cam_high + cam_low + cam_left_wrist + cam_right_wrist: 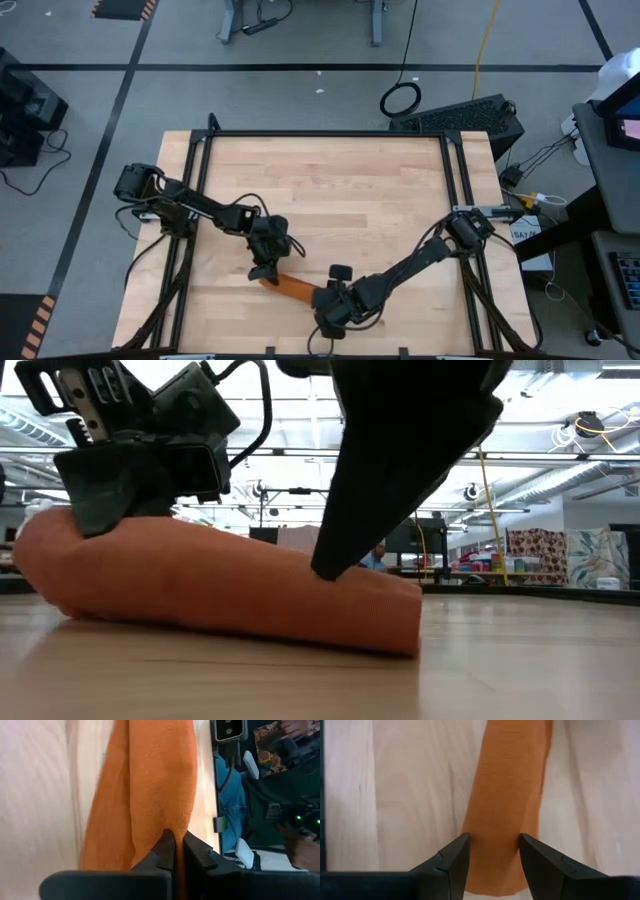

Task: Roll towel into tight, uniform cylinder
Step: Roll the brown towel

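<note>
The rust-orange towel (292,288) lies rolled into a thick roll on the wooden table near its front edge, resting on its underside (230,622). My left gripper (266,268) is over the roll's left end and shut on it (178,851). My right gripper (326,300) is over the roll's right end, open, with the roll (507,795) passing under the gap between its fingers (494,851). The white tag does not show. My left gripper pinches a ridge of cloth (175,827) on top of the roll's left end between its two fingers. They come from above, slanting down. The roll lies on the table; how many layers are held I cannot tell. My right gripper's open fingers come down from above and stand across the roll. One fingertip (328,568) touches the roll's top (360,585) near its right end. The roll lies on the table under it.
Bare wooden tabletop (340,190) stretches to the far side, inside a black frame (330,133). The front edge lies close in front of both grippers. A person in blue (235,815) sits beyond the table.
</note>
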You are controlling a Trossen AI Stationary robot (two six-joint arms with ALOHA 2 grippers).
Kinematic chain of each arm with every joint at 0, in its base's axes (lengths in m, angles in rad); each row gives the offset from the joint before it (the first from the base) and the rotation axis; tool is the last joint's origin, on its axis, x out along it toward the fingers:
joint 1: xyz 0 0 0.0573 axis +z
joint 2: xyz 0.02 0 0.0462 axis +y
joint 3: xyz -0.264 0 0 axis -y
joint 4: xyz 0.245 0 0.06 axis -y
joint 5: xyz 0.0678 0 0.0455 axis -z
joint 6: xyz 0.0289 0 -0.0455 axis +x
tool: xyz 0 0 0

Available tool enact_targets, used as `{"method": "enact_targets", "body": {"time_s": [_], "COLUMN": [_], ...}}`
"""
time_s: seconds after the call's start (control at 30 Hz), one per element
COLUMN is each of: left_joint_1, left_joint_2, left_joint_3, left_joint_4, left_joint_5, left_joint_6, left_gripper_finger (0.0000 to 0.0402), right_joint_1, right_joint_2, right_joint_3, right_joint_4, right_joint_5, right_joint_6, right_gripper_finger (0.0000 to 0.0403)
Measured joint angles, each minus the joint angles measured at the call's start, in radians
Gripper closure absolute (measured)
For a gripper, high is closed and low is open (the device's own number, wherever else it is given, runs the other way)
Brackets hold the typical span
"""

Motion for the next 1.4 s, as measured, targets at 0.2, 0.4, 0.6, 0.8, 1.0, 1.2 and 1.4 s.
{"method": "enact_targets", "body": {"time_s": [0.2,0.4,0.6,0.8,1.0,1.2,1.4], "left_joint_1": [0.005,0.021,0.025,0.024,0.006,-0.057,-0.134], "left_joint_2": [0.0,0.003,0.007,0.007,0.007,0.007,0.007], "left_joint_3": [0.0,0.0,0.0,0.0,0.0,0.0,0.0], "left_joint_4": [0.047,0.059,0.073,0.085,0.128,0.142,0.21], "left_joint_5": [0.039,0.067,0.084,0.075,0.027,-0.067,-0.12], "left_joint_6": [0.007,0.007,0.026,0.032,0.007,0.003,0.006], "left_gripper_finger": [0.0384,0.0384,0.0384,0.0384,0.0384,0.0384,0.0384], "right_joint_1": [-0.014,-0.011,-0.005,0.007,-0.002,-0.006,-0.006], "right_joint_2": [0.0,-0.002,-0.008,-0.01,-0.004,-0.004,0.002], "right_joint_3": [0.0,0.0,0.014,0.023,0.023,0.023,0.023], "right_joint_4": [0.016,0.008,-0.014,-0.032,-0.046,-0.038,-0.04], "right_joint_5": [-0.083,-0.077,-0.097,-0.096,-0.068,-0.076,-0.105], "right_joint_6": [-0.011,-0.022,0.017,0.017,0.043,0.058,0.051], "right_gripper_finger": [0.024,0.024,0.024,0.024,0.0241,0.0276,0.0342]}}
